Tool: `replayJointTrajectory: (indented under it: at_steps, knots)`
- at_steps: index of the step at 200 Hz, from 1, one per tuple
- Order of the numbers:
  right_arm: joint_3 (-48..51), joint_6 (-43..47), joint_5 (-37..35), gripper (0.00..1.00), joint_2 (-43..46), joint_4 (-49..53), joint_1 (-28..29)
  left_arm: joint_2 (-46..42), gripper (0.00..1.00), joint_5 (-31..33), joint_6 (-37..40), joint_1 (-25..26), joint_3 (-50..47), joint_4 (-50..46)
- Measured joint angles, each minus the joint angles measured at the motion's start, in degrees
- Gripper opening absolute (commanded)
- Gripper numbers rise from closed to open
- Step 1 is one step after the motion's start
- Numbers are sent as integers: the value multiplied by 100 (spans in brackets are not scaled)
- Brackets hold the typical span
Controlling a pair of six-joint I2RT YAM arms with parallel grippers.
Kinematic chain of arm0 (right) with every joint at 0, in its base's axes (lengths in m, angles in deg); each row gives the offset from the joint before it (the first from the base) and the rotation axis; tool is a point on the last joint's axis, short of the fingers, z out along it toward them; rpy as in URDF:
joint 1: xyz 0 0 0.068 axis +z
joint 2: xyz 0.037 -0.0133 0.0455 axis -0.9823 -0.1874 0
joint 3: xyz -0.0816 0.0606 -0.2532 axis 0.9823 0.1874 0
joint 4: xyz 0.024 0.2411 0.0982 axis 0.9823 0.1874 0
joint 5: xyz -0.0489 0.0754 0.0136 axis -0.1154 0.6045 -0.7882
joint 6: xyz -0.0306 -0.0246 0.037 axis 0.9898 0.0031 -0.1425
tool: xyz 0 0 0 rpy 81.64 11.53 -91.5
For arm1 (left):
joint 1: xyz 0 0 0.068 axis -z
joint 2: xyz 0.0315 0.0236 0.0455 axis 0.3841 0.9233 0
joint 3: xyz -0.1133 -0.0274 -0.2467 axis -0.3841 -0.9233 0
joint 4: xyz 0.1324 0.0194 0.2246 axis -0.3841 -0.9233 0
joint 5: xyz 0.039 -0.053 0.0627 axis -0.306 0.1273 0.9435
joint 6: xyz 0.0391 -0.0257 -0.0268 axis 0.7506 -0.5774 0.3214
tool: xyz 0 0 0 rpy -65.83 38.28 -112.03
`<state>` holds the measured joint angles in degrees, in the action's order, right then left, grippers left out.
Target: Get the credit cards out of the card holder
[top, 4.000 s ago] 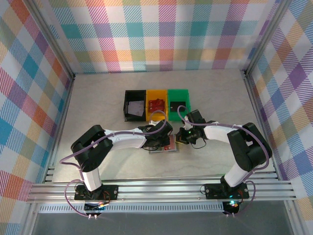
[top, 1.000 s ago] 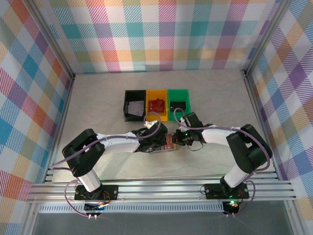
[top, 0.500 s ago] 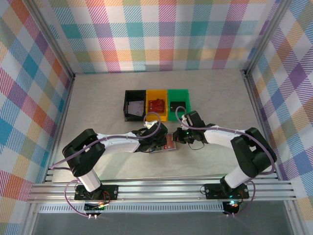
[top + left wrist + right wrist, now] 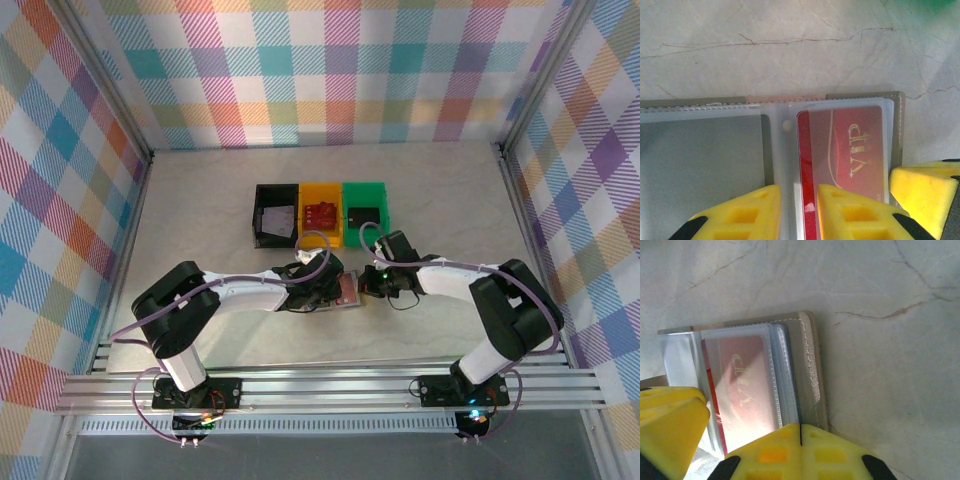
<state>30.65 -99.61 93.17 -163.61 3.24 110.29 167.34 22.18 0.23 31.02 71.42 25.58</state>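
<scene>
Left gripper (image 4: 799, 200) jaws stand slightly parted, red card (image 4: 850, 145) directly ahead between them. Right gripper (image 4: 800, 434), closed, rests on card holder (image 4: 812, 355) border.

flat grey bifold card holder (image 4: 700, 150) lies open on the pale marble table (image 4: 200, 220), before a row: black plastic bin (image 4: 276, 215) left, yellow plastic bin (image 4: 321, 215) centre, green plastic bin (image 4: 366, 210) right; red plastic card (image 4: 850, 150) in its right-hand pocket.

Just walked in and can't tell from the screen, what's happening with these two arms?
The robot is working on an open grey card holder on the table. The left claw, slightly open, sits at the edge of a red VIP card that is inside a clear pocket. The right claw, shut, is at the holder's outer edge.
</scene>
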Motion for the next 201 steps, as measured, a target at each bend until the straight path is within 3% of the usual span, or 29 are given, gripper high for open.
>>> replayJointTrajectory:
  at_steps: [55, 201]
  knots:
    - [-66, -20, -223, 0, -48, 42, 0, 37, 27, -22, 0, 0, 0, 37]
    - [-201, -85, 39, 0, -251, 46, -66, 160, 26, -109, -90, 0, 11, 286]
